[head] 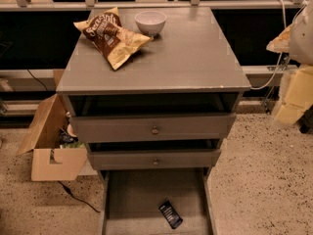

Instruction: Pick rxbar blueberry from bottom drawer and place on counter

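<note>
The rxbar blueberry (170, 214), a small dark bar with pale print, lies flat and at a slant on the grey floor of the open bottom drawer (132, 199), right of the drawer's middle and towards its front. The counter (186, 58) is the broad grey top of the cabinet above. My gripper (293, 99) hangs at the right edge of the view, beside the cabinet's right side at about counter height. It is well away from the bar and holds nothing that I can see.
A brown-and-yellow chip bag (110, 35) and a white bowl (150, 22) sit at the counter's back left. Two upper drawers with round knobs (155, 130) stand pulled out above the bottom drawer. An open cardboard box (51, 141) stands on the floor at left.
</note>
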`<action>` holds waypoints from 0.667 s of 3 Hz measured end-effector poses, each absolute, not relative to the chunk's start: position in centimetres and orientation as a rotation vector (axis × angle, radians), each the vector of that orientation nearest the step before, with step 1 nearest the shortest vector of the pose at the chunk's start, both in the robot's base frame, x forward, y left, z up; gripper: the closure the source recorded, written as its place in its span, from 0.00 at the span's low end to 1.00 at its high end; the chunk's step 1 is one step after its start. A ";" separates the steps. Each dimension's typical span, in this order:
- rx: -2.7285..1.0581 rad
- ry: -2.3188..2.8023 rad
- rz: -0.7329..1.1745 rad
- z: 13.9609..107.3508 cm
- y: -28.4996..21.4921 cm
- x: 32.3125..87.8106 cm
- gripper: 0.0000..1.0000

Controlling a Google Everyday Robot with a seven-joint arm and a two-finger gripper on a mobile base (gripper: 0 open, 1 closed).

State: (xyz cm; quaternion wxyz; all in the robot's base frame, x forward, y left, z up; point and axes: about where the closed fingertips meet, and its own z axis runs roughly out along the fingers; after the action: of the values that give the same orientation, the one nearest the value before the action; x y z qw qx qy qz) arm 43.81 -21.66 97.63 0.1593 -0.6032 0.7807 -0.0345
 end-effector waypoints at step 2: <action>-1.663 2.274 -0.007 92.0 -21.2 43.4 0.00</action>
State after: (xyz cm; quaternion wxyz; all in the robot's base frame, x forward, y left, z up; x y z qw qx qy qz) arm 43.44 -21.25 92.05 0.1618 -0.5825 0.7965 -0.0023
